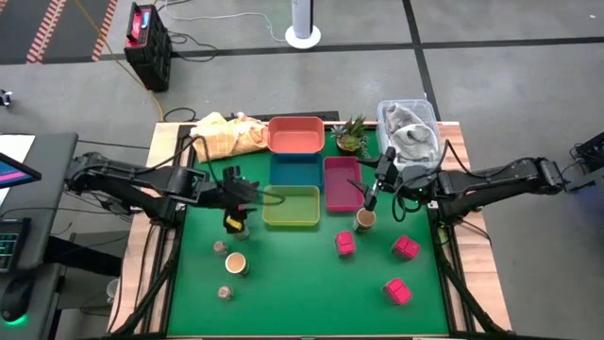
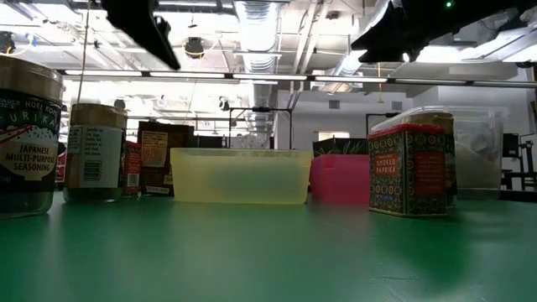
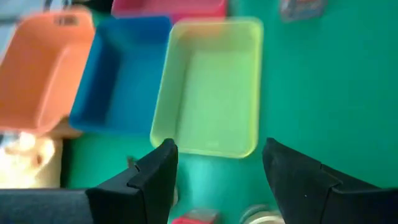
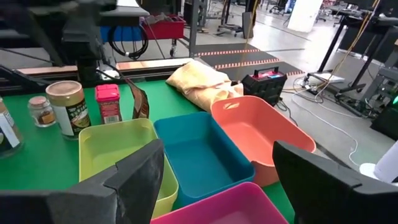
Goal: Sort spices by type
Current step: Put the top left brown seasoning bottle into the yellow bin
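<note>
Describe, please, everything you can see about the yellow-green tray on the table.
The yellow-green tray is a shallow rectangular bin with rounded corners and a slightly flared rim; it looks like translucent plastic. It sits flat and upright on the green mat and is empty. It lies directly in front of the blue tray, apparently touching it, with the pink tray beside it. The left gripper hovers at its left edge with open jaws, not touching it as far as can be seen.
</note>
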`<state>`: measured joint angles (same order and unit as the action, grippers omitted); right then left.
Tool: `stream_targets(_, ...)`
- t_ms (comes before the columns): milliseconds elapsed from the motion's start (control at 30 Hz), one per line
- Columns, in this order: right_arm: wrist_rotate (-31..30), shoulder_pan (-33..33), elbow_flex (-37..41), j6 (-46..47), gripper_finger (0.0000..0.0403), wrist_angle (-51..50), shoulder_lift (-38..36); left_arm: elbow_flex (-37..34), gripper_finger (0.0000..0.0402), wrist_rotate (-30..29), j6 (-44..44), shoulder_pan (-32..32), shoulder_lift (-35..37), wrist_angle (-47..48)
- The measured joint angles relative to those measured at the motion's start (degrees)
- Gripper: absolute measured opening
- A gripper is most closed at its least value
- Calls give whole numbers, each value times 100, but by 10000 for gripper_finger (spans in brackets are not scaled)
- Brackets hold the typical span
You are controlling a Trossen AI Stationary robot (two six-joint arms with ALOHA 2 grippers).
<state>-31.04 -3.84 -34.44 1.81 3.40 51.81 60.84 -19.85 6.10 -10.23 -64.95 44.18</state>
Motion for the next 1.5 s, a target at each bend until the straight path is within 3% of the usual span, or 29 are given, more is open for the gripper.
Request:
stream_targets(133, -89, -123, 0, 130, 327, -61, 0, 192, 225, -29, 61, -329, 2, 42)
stream_targets(333, -785, -548, 0, 252, 327, -227, 1, 205, 230, 29, 114, -589, -62, 192)
stream_targets(733, -949, -854, 0, 572, 327, -341, 2, 210, 329, 161, -346, -645, -797, 293)
stream_targets(1067, -965, -848, 0, 682, 327, -428, 2, 203, 332, 804, -263, -239, -1214, 1254)
stream_targets(1500, -963, -846, 0, 722, 327, -428, 2, -283, 332, 1376, -196, 28, -1204, 1281)
